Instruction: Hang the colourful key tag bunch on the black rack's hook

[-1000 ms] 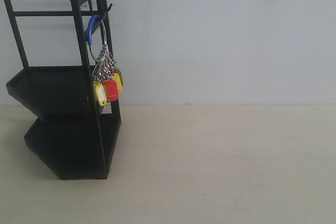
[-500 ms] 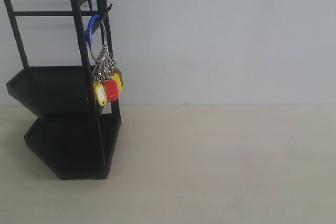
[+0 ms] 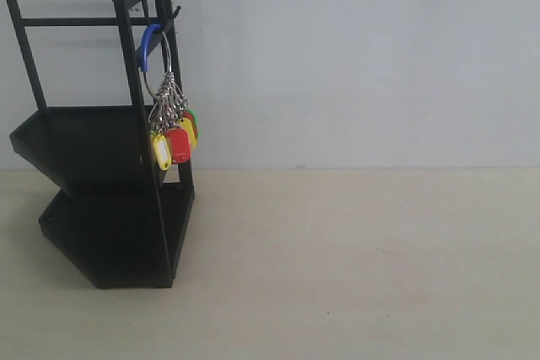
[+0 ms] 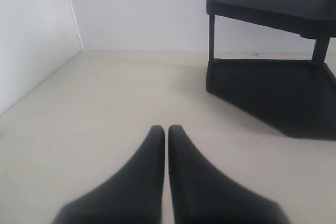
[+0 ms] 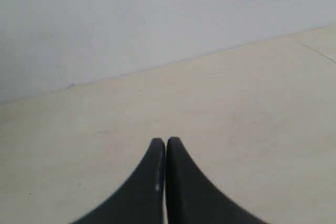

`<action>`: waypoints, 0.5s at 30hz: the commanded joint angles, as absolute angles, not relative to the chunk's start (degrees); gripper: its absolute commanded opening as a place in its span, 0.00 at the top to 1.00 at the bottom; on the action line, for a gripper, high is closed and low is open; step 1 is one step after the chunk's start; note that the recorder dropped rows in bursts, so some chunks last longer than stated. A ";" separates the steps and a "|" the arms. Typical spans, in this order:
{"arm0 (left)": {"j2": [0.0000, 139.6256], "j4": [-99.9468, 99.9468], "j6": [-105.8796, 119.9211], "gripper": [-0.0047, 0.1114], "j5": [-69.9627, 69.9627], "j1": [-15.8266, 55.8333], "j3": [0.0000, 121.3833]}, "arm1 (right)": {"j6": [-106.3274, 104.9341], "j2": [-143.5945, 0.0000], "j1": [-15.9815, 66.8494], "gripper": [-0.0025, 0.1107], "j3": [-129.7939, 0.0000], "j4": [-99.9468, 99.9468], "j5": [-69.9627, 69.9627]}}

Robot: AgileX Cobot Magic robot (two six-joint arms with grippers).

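Note:
The black rack (image 3: 101, 158) stands at the left of the exterior view. From its small hook (image 3: 173, 13) near the top right corner hangs the colourful key tag bunch (image 3: 173, 137) by its large part-blue loop (image 3: 152, 44). Neither arm shows in the exterior view. In the left wrist view my left gripper (image 4: 166, 128) is shut and empty over the pale table, with the rack's two tray shelves (image 4: 273, 85) some way off. In the right wrist view my right gripper (image 5: 165, 141) is shut and empty above bare table.
A pale wall (image 3: 354, 56) runs behind the beige table (image 3: 354, 259). A second wall panel (image 4: 31, 35) borders the table in the left wrist view.

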State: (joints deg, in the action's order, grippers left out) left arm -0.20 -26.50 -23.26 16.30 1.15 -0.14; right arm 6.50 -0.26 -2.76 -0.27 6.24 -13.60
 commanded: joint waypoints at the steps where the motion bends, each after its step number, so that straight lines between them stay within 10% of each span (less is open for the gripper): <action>1: 0.00 -26.51 -23.57 0.92 15.88 1.22 0.00 | -2.22 0.00 -2.89 0.98 0.00 6.29 -18.48; 15: 0.00 -26.51 -23.57 0.92 15.88 1.22 0.00 | -3.92 0.00 -2.89 0.98 0.00 6.18 -20.04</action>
